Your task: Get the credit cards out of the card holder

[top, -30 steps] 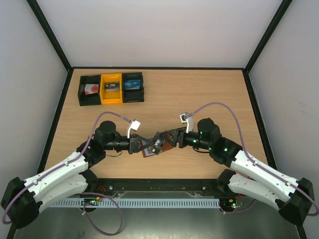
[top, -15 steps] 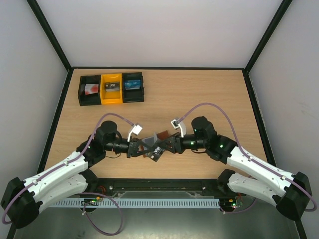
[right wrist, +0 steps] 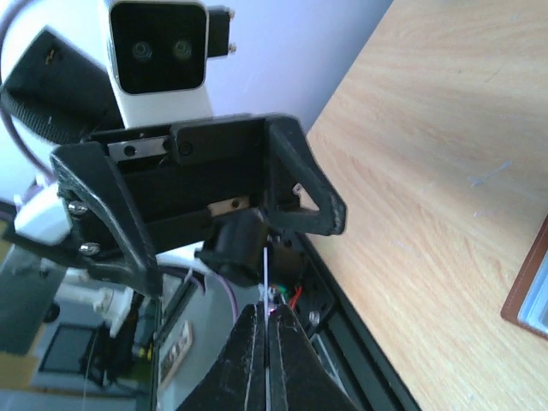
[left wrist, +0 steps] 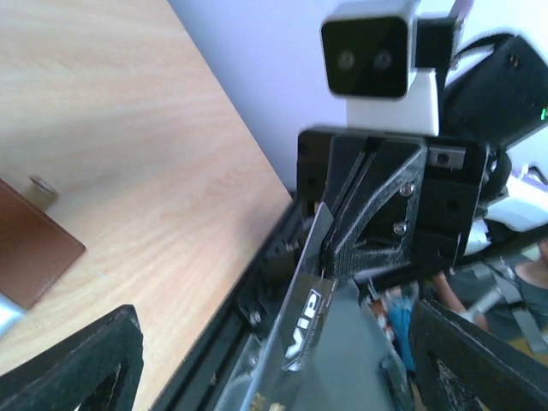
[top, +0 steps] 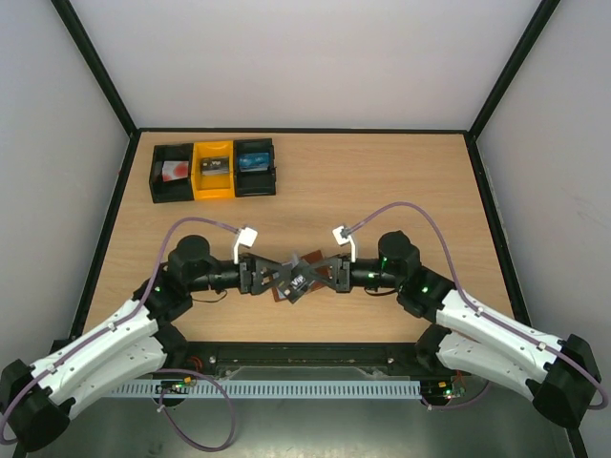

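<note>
Over card holder [left wrist: 30,257] | right gripper [right wrist: 265,324] pinching black card [left wrist: 304,330] | left gripper [top: 265,278] spread

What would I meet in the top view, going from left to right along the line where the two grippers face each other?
left gripper → black card → right gripper

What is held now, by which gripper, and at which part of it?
The right gripper is shut on the dark VIP card, pinching it at one edge. The left gripper is open and holds nothing.
</note>
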Tool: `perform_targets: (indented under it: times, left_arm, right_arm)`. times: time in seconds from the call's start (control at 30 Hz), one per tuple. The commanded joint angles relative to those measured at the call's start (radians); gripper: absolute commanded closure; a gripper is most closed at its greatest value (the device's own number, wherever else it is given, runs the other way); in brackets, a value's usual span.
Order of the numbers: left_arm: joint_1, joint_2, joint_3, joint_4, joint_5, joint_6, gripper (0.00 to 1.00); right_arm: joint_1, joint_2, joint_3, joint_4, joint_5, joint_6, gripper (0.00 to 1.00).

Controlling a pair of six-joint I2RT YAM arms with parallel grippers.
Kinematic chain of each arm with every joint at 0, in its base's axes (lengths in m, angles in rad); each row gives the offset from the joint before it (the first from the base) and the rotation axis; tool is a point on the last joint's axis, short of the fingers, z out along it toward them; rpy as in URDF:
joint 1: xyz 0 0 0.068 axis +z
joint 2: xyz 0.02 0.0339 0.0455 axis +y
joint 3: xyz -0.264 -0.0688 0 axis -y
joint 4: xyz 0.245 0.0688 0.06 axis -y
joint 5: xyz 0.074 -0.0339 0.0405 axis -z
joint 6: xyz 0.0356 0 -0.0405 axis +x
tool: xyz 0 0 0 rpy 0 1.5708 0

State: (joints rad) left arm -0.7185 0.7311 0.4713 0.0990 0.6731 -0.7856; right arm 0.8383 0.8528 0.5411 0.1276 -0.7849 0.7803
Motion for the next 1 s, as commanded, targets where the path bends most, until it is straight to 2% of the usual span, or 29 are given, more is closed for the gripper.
perform_targets:
  times: [0.0, 0.17, 0.33, 0.5, 0.8, 0.9, 0.97]
  left_arm:
    - [0.008, -0.066, 0.021, 0.043, -0.189, -0.139, 0.11]
    - [0.008, -0.087, -0.005, 0.088, -0.264, -0.215, 0.08]
    - [0.008, -0.082, -0.055, 0.231, -0.26, -0.291, 0.14]
    - [0.008, -0.053, -0.072, 0.353, -0.236, -0.331, 0.28]
    - [0.008, 0.063, -0.065, 0.461, -0.209, -0.363, 0.55]
    - [0.008, 0.076, -0.058, 0.472, -0.211, -0.366, 0.72]
    - [0.008, 0.082, -0.052, 0.472, -0.211, -0.366, 0.87]
  right_arm:
    - [0.004, -0.036, -0.044, 0.221, 0.141, 0.178, 0.98]
    - [0.003, -0.041, -0.097, 0.413, 0.272, 0.362, 0.98]
    - [0.004, 0.009, -0.145, 0.619, 0.348, 0.521, 0.98]
    - [0.004, 0.047, -0.144, 0.678, 0.397, 0.582, 0.98]
    - [0.003, 0.071, -0.151, 0.687, 0.415, 0.604, 0.98]
    - [0.004, 0.065, -0.164, 0.684, 0.429, 0.608, 0.98]
    - [0.004, 0.061, -0.17, 0.676, 0.441, 0.606, 0.98]
